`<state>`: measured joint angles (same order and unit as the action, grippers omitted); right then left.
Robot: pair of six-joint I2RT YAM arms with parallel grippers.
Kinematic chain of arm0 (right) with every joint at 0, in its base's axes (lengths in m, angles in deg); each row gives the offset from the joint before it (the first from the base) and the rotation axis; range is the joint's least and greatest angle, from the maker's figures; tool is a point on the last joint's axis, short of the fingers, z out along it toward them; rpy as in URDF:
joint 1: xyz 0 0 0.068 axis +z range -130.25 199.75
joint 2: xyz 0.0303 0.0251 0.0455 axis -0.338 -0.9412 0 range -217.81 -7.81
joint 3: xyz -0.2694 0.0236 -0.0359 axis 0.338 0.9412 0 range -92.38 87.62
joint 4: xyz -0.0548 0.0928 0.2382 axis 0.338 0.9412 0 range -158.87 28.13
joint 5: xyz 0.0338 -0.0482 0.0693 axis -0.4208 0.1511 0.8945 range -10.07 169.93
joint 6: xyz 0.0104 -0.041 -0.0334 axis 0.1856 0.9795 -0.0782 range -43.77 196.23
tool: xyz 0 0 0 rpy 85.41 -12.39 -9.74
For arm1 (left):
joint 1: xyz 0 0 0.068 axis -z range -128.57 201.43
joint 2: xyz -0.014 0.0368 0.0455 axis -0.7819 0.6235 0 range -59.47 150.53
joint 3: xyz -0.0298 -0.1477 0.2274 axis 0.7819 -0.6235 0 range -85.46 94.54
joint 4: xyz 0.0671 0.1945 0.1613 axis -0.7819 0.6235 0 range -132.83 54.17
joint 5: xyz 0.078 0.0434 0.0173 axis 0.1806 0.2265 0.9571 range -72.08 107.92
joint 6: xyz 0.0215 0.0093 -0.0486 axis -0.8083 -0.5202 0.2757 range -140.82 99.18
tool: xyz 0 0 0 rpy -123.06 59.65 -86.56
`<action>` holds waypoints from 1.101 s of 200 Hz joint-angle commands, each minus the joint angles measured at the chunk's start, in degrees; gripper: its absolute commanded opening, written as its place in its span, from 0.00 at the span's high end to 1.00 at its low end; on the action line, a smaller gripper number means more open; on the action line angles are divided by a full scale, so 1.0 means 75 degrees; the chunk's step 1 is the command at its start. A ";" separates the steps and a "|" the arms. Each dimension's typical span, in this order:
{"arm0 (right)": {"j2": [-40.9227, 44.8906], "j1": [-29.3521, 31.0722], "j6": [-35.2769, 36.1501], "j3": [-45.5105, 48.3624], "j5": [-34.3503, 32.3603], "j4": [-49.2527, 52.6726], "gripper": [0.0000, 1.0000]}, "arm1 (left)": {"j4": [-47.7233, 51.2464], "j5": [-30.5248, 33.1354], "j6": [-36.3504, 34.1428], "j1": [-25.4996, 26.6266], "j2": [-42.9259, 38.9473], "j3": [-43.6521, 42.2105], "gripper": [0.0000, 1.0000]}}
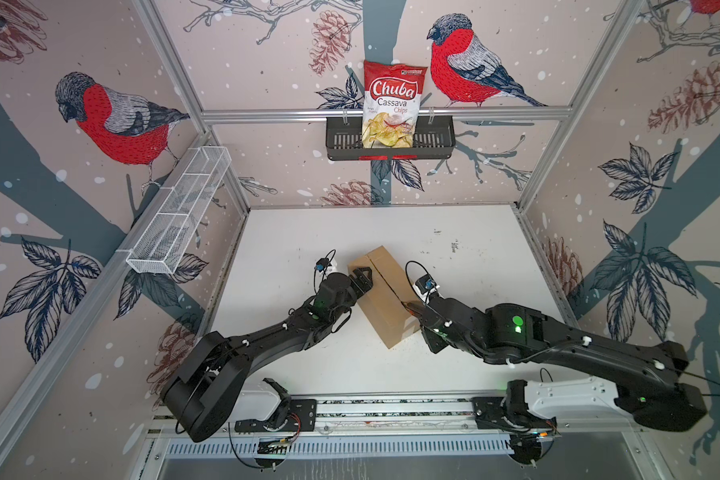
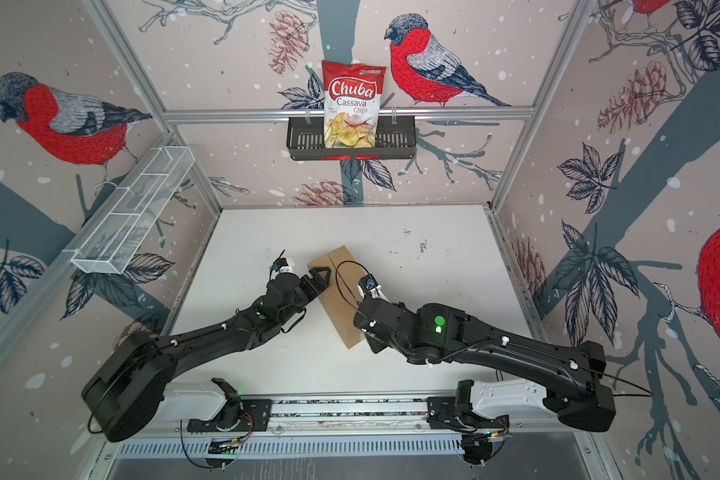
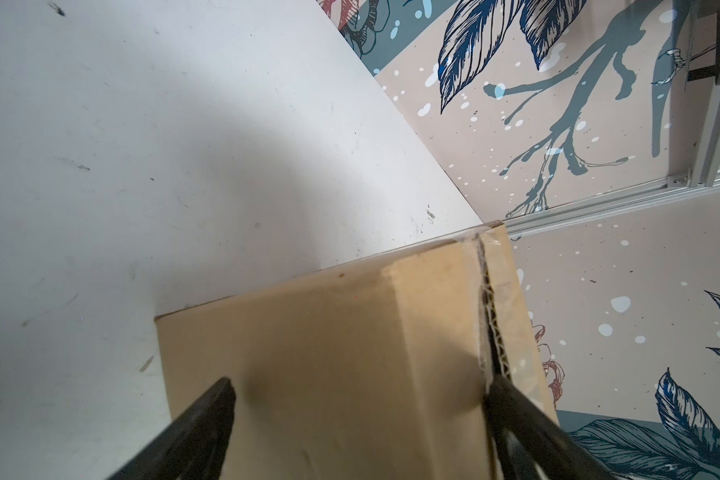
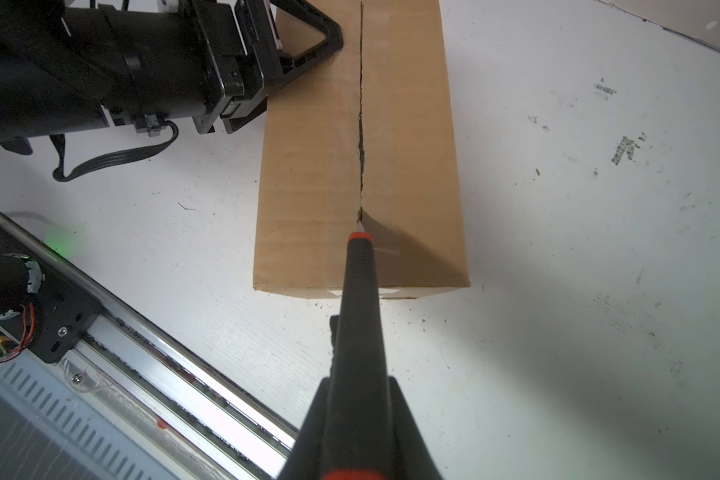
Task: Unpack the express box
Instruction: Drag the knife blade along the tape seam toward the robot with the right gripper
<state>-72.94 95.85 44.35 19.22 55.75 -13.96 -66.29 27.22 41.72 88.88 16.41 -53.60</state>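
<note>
The express box [image 1: 381, 307] [image 2: 344, 311] [image 4: 308, 187] is a brown carton lying slantwise on the white table, flaps up top and closed. Its centre seam [image 4: 361, 124] is slit along the far stretch. My left gripper [image 1: 364, 280] [image 2: 321, 278] [image 3: 360, 388] is open over the box's far end. One of its fingers [image 3: 512, 415] sits at the seam, and the other stands beside the box's left side. My right gripper [image 4: 358, 380] [image 1: 416, 309] is shut on a black cutter [image 4: 360, 291] with a red collar. The cutter's blade tip is in the seam near the box's near end.
A Chuba chips bag [image 1: 393, 104] stands in a black slotted basket [image 1: 433, 143] on the back wall. A white mesh shelf [image 1: 179, 212] hangs on the left wall. The arms' mounting rail [image 1: 391, 409] runs along the table's front edge. Bare table [image 1: 454, 257] lies right of the box.
</note>
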 commanded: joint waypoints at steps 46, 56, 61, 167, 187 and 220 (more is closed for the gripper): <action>0.0203 0.0304 -0.0564 0.0073 -0.0232 0.0429 1.00 | 0.0644 0.0403 -0.0080 -0.0001 -0.0039 0.0001 0.07; 0.0212 0.0362 -0.0621 0.0069 -0.0261 0.0480 1.00 | 0.0655 0.0413 -0.0077 -0.0001 -0.0039 0.0006 0.07; 0.0226 0.0386 -0.0656 0.0071 -0.0268 0.0503 1.00 | 0.0665 0.0429 -0.0077 -0.0001 -0.0039 0.0006 0.07; 0.0374 0.0815 -0.1203 0.0179 -0.0443 0.0761 1.00 | 0.0714 0.0586 -0.0054 0.0010 0.0019 0.0018 0.07; 0.0396 0.0902 -0.1336 0.0185 -0.0471 0.0831 1.00 | 0.0694 0.0583 -0.0042 0.0010 0.0072 0.0030 0.07; 0.0429 0.1053 -0.1508 0.0155 -0.0550 0.0915 1.00 | 0.0662 0.0590 -0.0030 0.0034 0.0125 0.0042 0.08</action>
<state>-70.01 103.04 35.28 20.49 51.05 -10.42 -65.90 29.05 41.85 89.08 16.84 -53.34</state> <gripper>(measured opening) 0.114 0.926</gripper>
